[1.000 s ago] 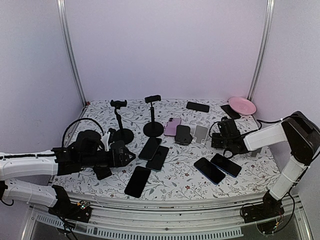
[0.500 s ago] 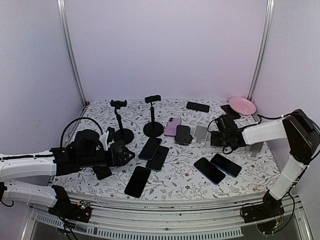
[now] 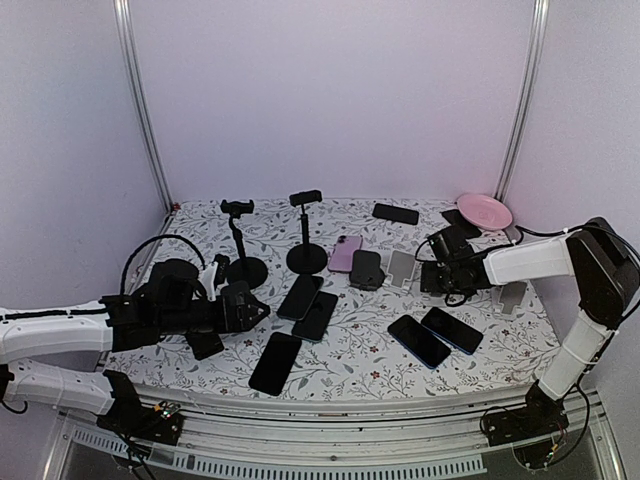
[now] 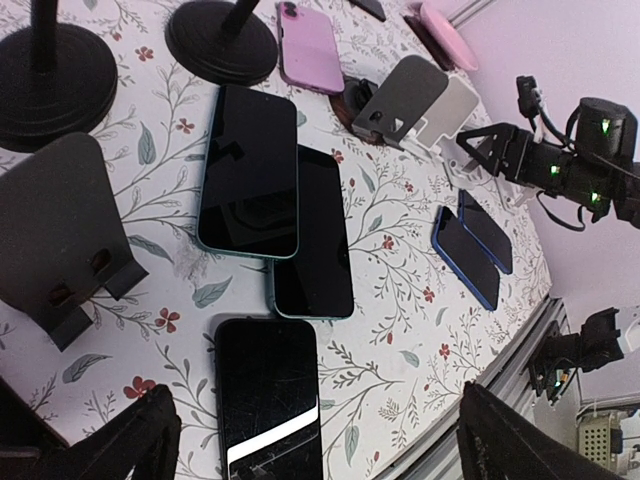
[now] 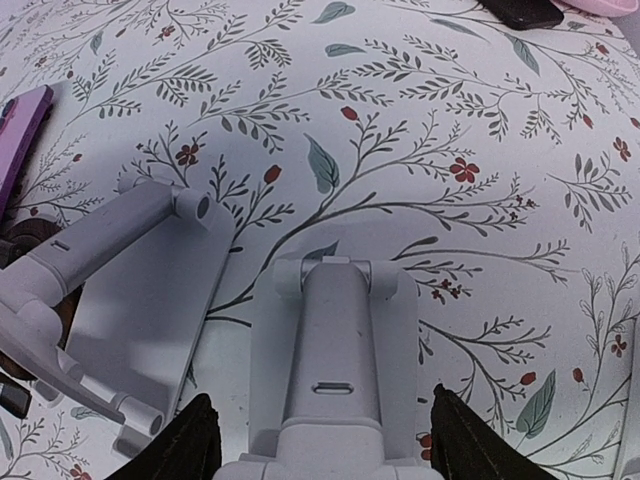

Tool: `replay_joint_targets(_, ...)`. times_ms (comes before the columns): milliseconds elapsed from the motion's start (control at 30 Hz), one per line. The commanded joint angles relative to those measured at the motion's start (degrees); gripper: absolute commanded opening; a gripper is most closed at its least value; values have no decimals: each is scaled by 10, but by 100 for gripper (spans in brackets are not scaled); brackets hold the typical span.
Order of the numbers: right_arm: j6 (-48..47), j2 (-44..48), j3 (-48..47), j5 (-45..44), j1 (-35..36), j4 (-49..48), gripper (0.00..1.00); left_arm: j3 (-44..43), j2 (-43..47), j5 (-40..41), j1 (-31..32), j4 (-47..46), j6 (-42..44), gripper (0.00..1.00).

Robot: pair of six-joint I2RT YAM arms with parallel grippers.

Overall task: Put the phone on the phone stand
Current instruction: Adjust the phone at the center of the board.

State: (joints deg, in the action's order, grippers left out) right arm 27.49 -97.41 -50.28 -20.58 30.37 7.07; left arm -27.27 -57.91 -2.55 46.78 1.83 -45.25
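Now right tool point(image 5: 325, 445) at white phone stand point(image 5: 335, 350), unclear if clamped; left tool point(image 4: 320, 440) gaping.

Grey phone stand point(image 5: 335, 370) upright; blue phone point(image 3: 419, 340) flat.

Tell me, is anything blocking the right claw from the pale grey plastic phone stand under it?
Nothing visible. The black fingers of the right gripper sit either side of the pale grey plastic phone stand. A second pale grey stand lies beside it, not between. Whether the fingers already pinch it is unclear.
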Motion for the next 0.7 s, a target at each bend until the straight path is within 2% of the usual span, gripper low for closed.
replay_joint_targets(0, 18, -31, 31, 66, 3, 56, 3, -3, 1, 0, 7, -3, 2, 97)
replay_joint_targets(667, 37, -43, 32, 100, 21, 129, 3, -3, -8, -4, 6, -9, -1, 97)
